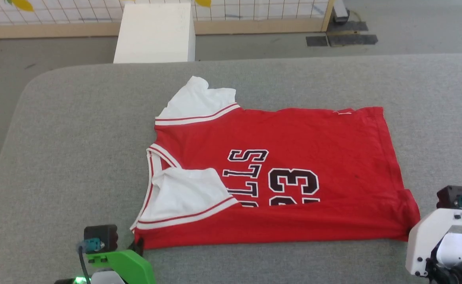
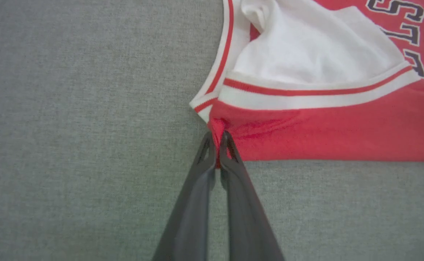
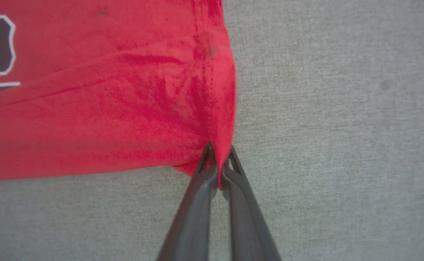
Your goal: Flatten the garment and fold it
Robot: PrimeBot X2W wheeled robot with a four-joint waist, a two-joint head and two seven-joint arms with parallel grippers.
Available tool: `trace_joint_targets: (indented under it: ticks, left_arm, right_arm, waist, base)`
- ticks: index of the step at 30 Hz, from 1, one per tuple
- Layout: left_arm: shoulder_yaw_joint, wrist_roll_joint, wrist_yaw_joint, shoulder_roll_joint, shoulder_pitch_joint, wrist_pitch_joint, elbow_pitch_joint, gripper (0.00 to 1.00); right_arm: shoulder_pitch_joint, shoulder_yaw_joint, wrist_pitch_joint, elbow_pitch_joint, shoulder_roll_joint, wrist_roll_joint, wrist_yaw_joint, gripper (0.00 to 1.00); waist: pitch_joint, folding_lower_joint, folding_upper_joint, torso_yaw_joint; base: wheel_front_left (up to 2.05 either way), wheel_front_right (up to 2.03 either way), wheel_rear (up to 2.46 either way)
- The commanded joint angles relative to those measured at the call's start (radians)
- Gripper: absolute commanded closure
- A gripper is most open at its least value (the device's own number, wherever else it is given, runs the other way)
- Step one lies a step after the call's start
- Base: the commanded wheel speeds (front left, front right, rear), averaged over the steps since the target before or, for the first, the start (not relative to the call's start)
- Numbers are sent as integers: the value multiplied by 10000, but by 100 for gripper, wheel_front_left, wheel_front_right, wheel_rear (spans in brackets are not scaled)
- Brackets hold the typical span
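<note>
The garment [image 1: 278,177], a red jersey with white sleeves and black-white lettering, lies sideways on the grey table, its near long edge folded over the lettering. My left gripper [image 2: 216,139] is shut on the garment's near corner by the white striped sleeve [image 2: 306,54]; in the head view that corner sits at the garment's lower left, just above the green left arm [image 1: 116,264]. My right gripper [image 3: 218,156] is shut on the garment's [image 3: 107,101] near hem corner, pinching a small ridge of red cloth. The white right arm [image 1: 440,236] stands at the garment's lower right corner.
The grey cloth-covered table [image 1: 77,157] shows on all sides of the jersey. A white box [image 1: 156,33] stands on the floor behind the table's far edge, before a gridded wall panel [image 1: 254,12]. Dark mats [image 1: 341,37] lie on the floor at the far right.
</note>
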Motion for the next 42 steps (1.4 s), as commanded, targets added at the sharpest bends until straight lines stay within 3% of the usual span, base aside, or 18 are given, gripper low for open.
trace_joint_targets:
  ticks: [1,6,7,8,9,11,15,21,28,35,39,42]
  left_arm:
    - [12,-75,22,61,90,4,30,100]
    - [-95,-202,-293,-218,-46,-158,572,100]
    - [-131,-203,-376,-281,-95,-217,717,71]
    - [-178,-206,-477,-365,-156,-283,858,23]
    - [-195,-210,-547,-426,-207,-351,940,0]
    - [-197,-179,-673,-498,-318,-538,1041,0]
    - [-130,40,-909,-413,-541,-1056,856,0]
    - [20,849,-1380,230,-1355,-1932,221,0]
    - [160,1677,-2730,979,-3919,-2325,665,0]
    - [176,1430,-4408,1135,-7231,-1007,2639,0]
    - [257,928,-4850,950,-8801,322,3675,0]
    - [255,570,-4918,750,-9711,1452,4328,0]
  right_arm:
    - [109,-39,-98,131,-30,24,-15,100]
    - [60,-46,-728,1100,-19,268,-15,100]
    - [42,-49,-854,1276,-18,337,-15,100]
    - [13,-30,-1069,1421,-18,423,-15,90]
    - [-1,-27,-1265,1503,-17,516,-15,67]
    - [30,1,-1732,1582,-17,711,-15,0]
    - [222,62,-3039,1308,-16,1055,-15,0]
    - [433,683,-5554,390,-16,1226,-15,0]
    - [-21,1860,-8360,-88,-328,1323,-15,0]
    - [-974,2687,-9451,64,-397,1341,-15,0]
    - [-1472,2952,-9633,50,-332,1380,-15,0]
    - [-1731,3036,-9738,-18,-273,1387,-15,0]
  waist:
    - [134,1,0,35]
    - [307,1,0,37]
    - [316,1,0,30]
    - [314,1,0,26]
    - [303,1,0,24]
    - [246,1,0,19]
    - [130,1,0,-22]
    - [329,1,0,-294]
    - [1329,1,0,-853]
    - [2521,1,0,-1534]
    - [3159,1,0,-1906]
    - [3599,1,0,-2095]
  base:
    - [0,0,0]
    - [0,0,0]
    - [0,0,0]
    - [0,0,0]
    - [0,0,0]
    - [0,0,0]
    - [0,0,0]
    - [0,0,0]
    - [0,0,0]
    - [0,0,0]
    - [0,0,0]
    - [0,0,0]
